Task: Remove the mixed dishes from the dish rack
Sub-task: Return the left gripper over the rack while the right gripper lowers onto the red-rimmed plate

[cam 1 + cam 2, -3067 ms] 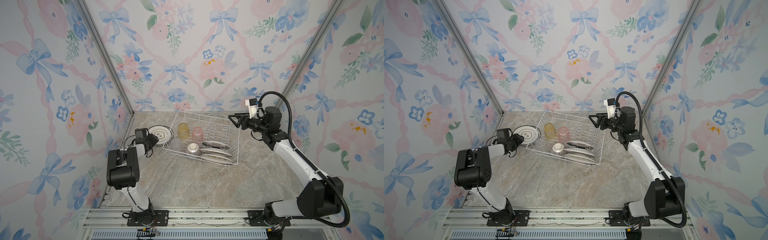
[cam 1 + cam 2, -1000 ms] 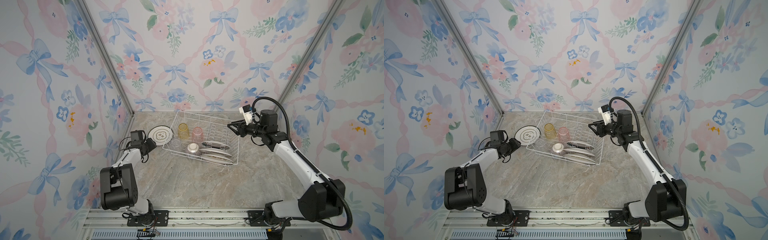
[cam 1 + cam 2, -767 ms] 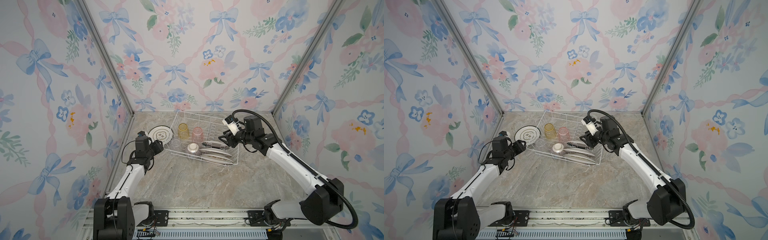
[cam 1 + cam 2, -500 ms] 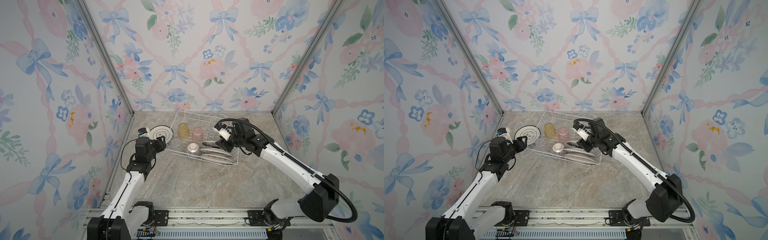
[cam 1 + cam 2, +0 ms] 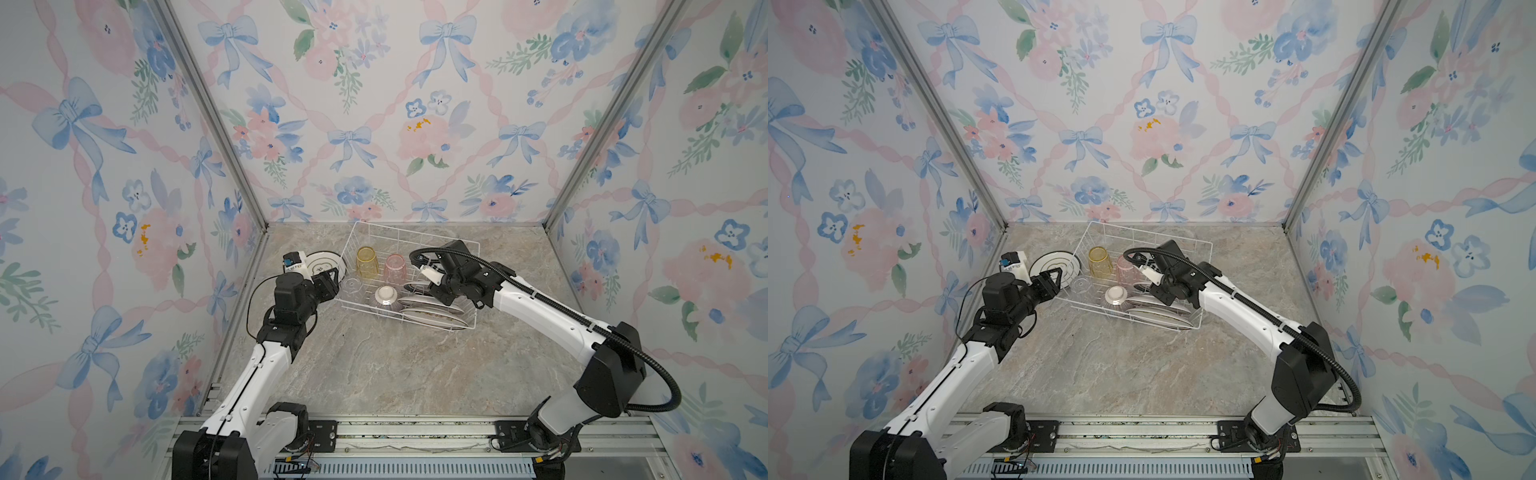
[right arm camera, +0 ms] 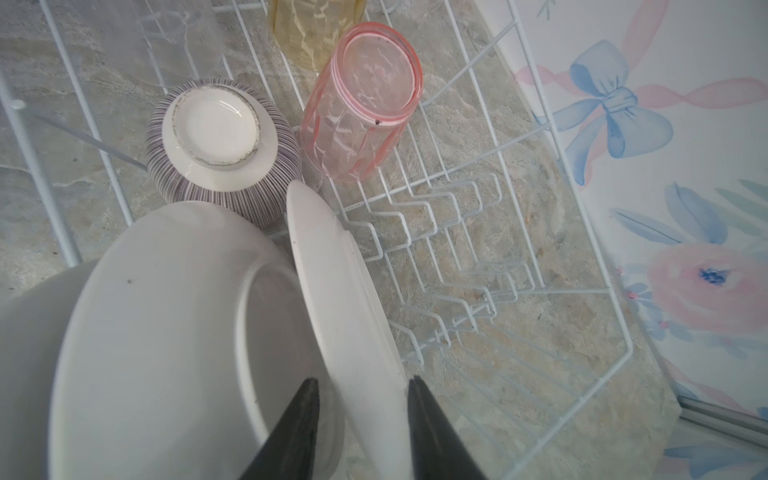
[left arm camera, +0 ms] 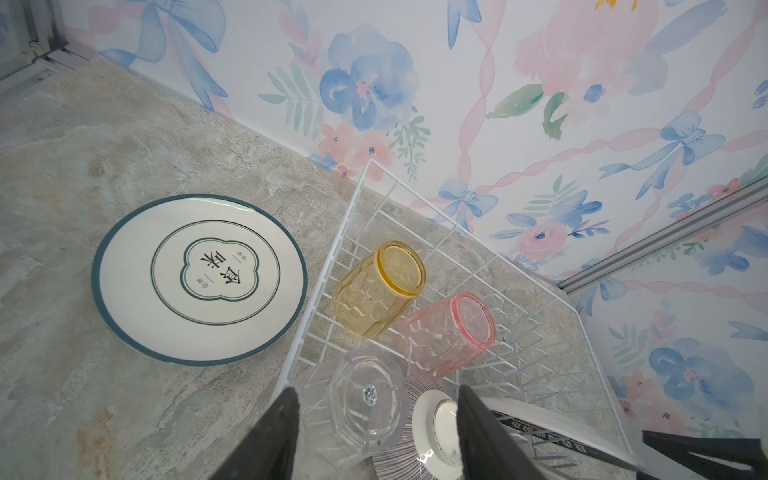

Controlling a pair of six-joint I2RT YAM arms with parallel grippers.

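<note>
The white wire dish rack (image 5: 415,233) holds an upside-down yellow tumbler (image 5: 366,262), pink tumbler (image 5: 395,268), clear tumbler (image 7: 353,399) and striped bowl (image 6: 220,141), plus white plates (image 5: 428,309) leaning in its front right part. My left gripper (image 7: 376,401) is open and hovers over the clear tumbler at the rack's left edge, holding nothing. My right gripper (image 6: 363,392) is at the top rims of the plates. Its fingers stand on either side of the rim of an upright white plate (image 6: 332,270), with a gap showing on one side.
A green-rimmed plate (image 7: 199,278) lies flat on the marble table (image 5: 374,365) just left of the rack, near the left wall. A larger white plate (image 6: 166,311) leans right in front of the straddled one. Flowered walls close the back and both sides.
My left arm rose from beside the green-rimmed plate to the rack's left edge. My right arm came down from the rack's right side onto the plates, and its jaws narrowed.
</note>
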